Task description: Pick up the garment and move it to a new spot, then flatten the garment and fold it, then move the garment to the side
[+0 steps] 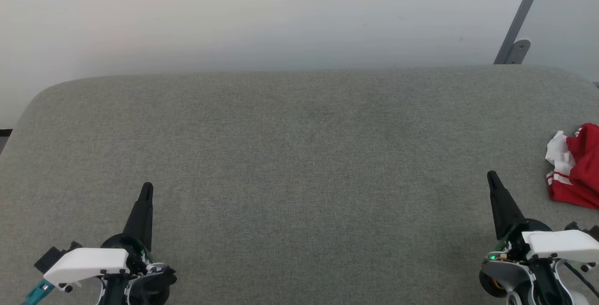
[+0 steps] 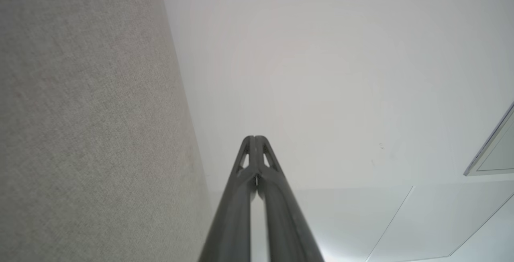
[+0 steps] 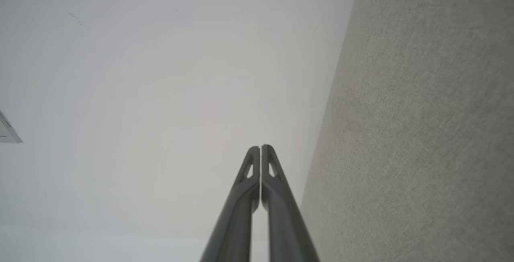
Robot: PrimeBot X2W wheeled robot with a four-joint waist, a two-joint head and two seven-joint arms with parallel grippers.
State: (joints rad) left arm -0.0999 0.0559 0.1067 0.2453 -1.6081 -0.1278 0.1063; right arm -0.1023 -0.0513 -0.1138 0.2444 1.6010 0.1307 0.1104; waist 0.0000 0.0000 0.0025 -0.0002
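The garment, red with white edging, lies crumpled at the far right edge of the head view, cut off by the frame. My right gripper is shut and holds nothing; it stands just left of the garment, apart from it. At the lower left my left gripper is also shut with nothing in it, far from the garment. In the wrist views the left gripper and the right gripper each show fingertips pressed together, pointing along the grey surface towards the white wall.
A wide grey fabric-covered table with rounded far corners spans the head view. Behind it is a white wall, with a grey metal bracket at the upper right.
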